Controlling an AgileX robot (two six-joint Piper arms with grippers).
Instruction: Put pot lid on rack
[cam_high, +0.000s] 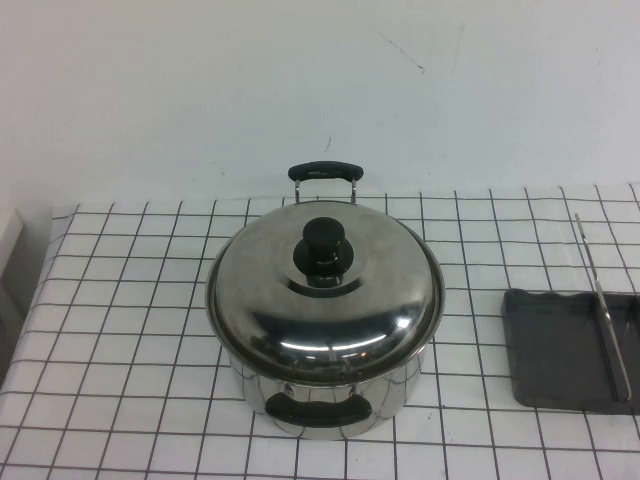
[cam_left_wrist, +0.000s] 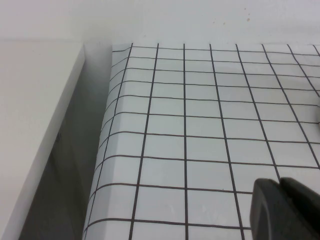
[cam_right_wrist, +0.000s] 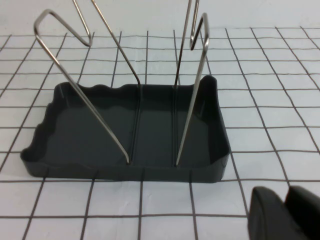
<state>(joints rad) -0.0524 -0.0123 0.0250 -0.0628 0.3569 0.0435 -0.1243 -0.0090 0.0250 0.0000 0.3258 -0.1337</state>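
The shiny domed pot lid with a black knob sits on the deep steel pot at the middle of the table in the high view. The dark grey rack with its upright wire frame stands at the table's right edge. It also shows in the right wrist view, just ahead of my right gripper, which is shut and empty. My left gripper is shut and empty over the table's far-left part, away from the pot. Neither gripper shows in the high view.
The pot has black handles at the front and back. A white grid-patterned cloth covers the table. A white ledge and a dark gap run beside the table's left edge. A white wall stands behind.
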